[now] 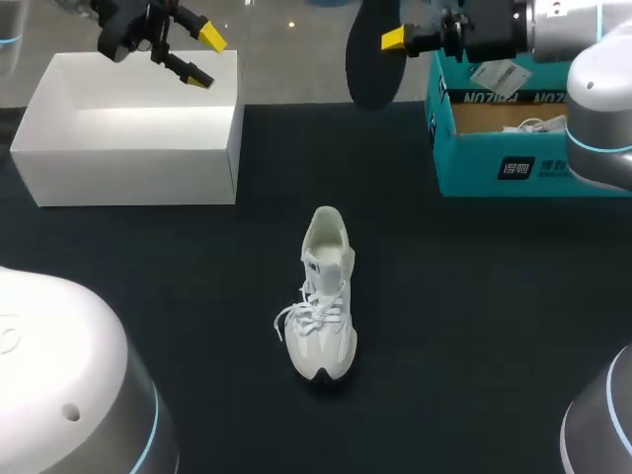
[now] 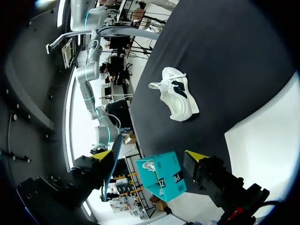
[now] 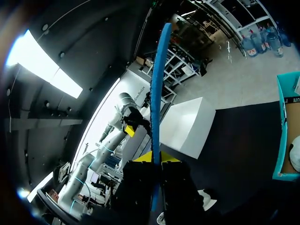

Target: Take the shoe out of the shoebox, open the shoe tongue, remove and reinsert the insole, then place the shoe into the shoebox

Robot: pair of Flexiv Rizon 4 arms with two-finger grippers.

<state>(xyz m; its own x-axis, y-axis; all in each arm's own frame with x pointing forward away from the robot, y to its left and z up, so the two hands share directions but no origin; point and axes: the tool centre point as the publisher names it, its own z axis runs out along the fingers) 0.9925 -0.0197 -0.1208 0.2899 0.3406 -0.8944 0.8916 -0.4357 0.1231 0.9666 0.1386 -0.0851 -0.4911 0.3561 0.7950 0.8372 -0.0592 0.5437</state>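
Right gripper (image 1: 393, 40): clamped on insole (image 1: 367, 69), held roughly flat, raised beside teal shoebox (image 1: 472, 166) | Left gripper (image 1: 204, 57): fingers apart, raised over white box (image 1: 128, 163) | Shoe (image 1: 324, 296): upright, centre of table (image 1: 474, 346)

Silver-grey arms (image 1: 602, 89) with blue-lit joint rings (image 1: 597, 148); black end effectors (image 1: 204, 57), yellow-tipped; possibly red wiring (image 2: 236, 213).

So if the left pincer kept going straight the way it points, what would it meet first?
Probably the teal shoebox, which sits straight ahead between the fingertips of the left pincer. The insole held by the right pincer hangs just beside that line, so depth leaves some doubt.
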